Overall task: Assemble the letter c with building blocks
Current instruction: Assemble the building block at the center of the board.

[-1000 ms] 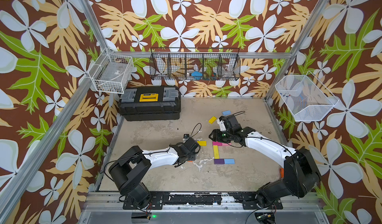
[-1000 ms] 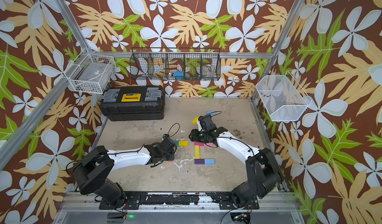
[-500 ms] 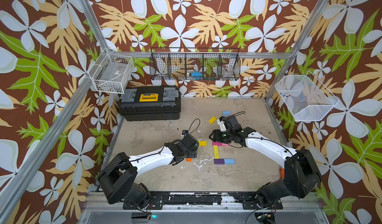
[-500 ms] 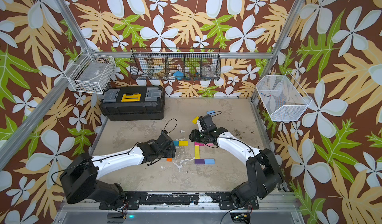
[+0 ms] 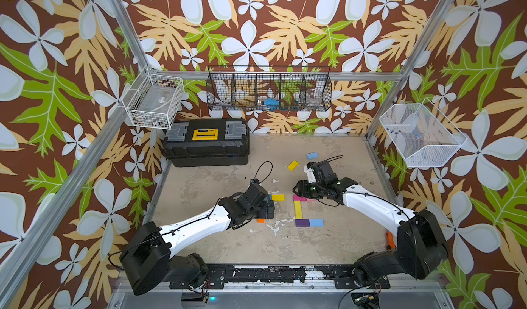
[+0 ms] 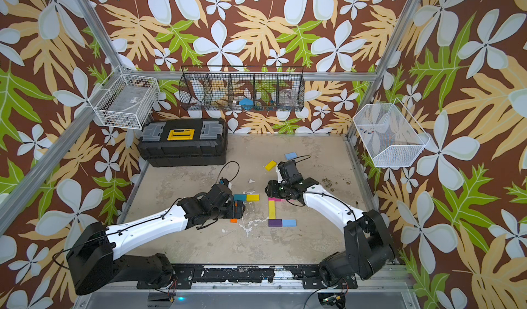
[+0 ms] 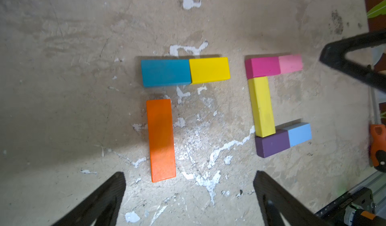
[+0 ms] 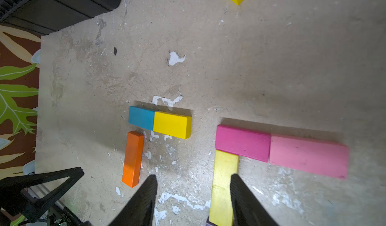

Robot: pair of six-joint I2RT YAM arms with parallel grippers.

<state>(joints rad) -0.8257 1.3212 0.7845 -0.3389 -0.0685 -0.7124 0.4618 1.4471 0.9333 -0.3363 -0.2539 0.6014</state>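
One C lies finished: magenta block, pink block, pale yellow bar, purple block and blue block, all touching. Beside it, a second has a teal block and yellow block on top and an orange block as spine; the bottom row looks missing. The orange block lies flat, long axis square to that row, just short of the teal. The left gripper has its jaws spread wide either side of the orange block's near end, touching nothing; the right gripper has its jaws partly apart, empty.
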